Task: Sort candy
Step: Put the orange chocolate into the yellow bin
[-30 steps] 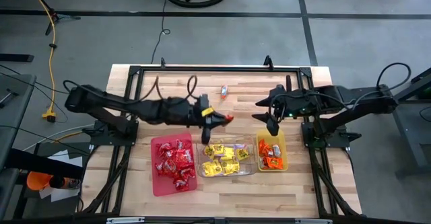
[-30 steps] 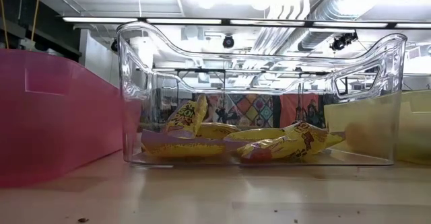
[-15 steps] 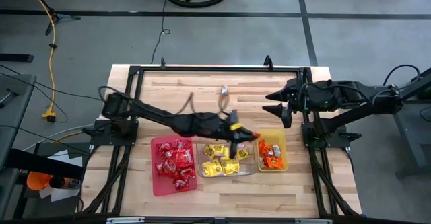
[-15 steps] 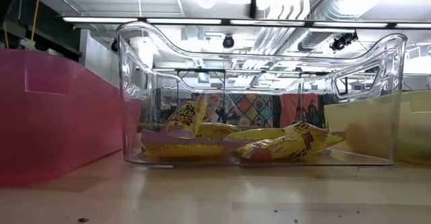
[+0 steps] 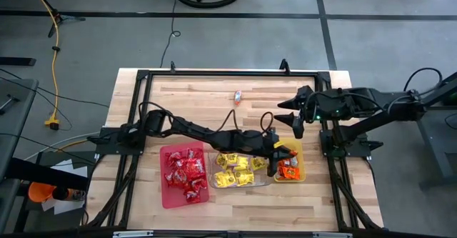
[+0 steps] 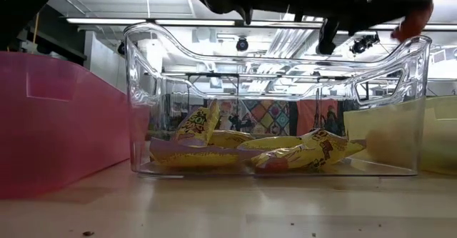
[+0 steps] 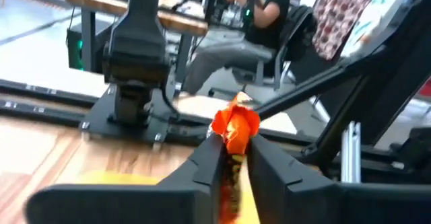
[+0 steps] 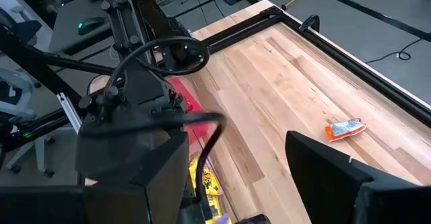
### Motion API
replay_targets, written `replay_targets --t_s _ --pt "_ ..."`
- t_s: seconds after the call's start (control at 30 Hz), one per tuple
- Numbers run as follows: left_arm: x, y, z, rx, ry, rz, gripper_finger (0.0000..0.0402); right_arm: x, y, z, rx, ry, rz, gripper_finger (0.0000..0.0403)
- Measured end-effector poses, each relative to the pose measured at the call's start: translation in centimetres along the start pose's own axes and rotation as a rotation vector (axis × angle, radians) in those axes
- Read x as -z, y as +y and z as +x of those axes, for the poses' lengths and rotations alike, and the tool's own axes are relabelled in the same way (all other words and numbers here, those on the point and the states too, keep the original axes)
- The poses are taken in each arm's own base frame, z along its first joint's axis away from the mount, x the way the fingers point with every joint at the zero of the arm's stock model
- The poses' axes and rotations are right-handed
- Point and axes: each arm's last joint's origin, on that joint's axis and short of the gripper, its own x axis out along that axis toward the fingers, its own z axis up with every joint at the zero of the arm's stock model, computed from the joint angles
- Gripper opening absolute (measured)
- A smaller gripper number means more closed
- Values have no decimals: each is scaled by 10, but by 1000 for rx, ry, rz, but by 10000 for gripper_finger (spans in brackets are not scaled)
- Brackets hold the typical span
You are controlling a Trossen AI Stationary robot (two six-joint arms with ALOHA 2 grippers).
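Most candy lay sorted in the red tray (image 5: 166,184), clear tray (image 5: 214,183) and yellow tray (image 5: 298,152). The left pincer (image 5: 284,152) pinched an orange candy (image 7: 234,124) over the yellow tray. One candy (image 5: 237,95) waited far back on the tabletop (image 5: 186,102). The right pincer (image 5: 292,119) hung open nearby

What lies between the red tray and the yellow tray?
The clear tray holding yellow candy sits between the red tray and the yellow tray, shown in the high view.
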Motion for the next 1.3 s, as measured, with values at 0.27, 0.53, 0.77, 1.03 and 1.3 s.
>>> replay_targets --t_s 0.27,0.53,0.77,1.03,1.3 --pt "1 0 -2 -15 54 35 147 0 1 2 -1 8 -8 243" --pt "-17 -1 -11 -19 80 43 224 1 1 2 -3 10 -19 243" --pt "-65 9 -62 -69 373 100 226 1 1 2 -3 13 -48 243" --pt "-103 9 -146 -166 336 120 225 0 0 2 24 -9 -91 243" --pt "-71 -10 -236 -253 86 -7 225 -1 0 3 56 -31 -107 243"
